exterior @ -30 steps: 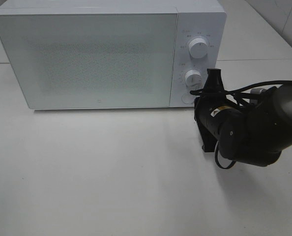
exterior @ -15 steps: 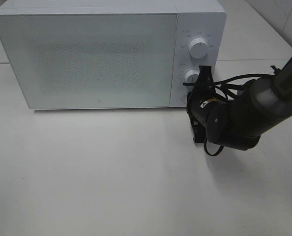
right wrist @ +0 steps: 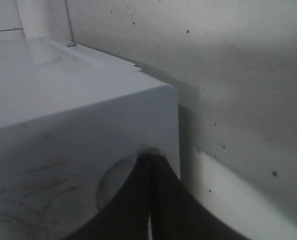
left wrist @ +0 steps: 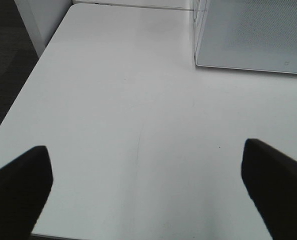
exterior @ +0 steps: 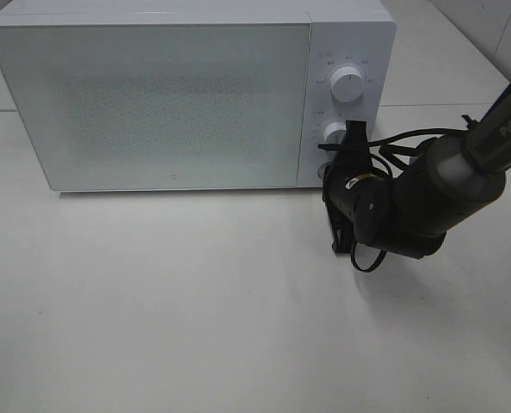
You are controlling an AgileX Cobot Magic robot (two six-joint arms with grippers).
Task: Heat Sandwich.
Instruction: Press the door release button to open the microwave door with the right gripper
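Observation:
The white microwave (exterior: pixel 169 103) stands at the back of the table with its door closed. The sandwich is out of view. My right gripper (exterior: pixel 331 172) is shut, and its tips rest against the round button at the bottom of the control panel. The right wrist view shows the joined fingertips (right wrist: pixel 149 165) on that button (right wrist: pixel 113 182), beside the microwave's lower corner (right wrist: pixel 158 100). My left gripper (left wrist: pixel 148 195) is open over bare table and holds nothing. Its two dark fingers (left wrist: pixel 18 185) show at the frame's edges. It does not appear in the exterior high view.
Two round knobs, the upper (exterior: pixel 348 84) and the lower (exterior: pixel 336 133), sit on the panel above the button. The white table (exterior: pixel 195 301) spreads in front of the microwave. A corner of the microwave (left wrist: pixel 253 35) and the table's edge (left wrist: pixel 33 85) show in the left wrist view.
The right arm has swung left and in toward the microwave, bringing its shut gripper onto the bottom of the control panel. The left gripper has stayed open.

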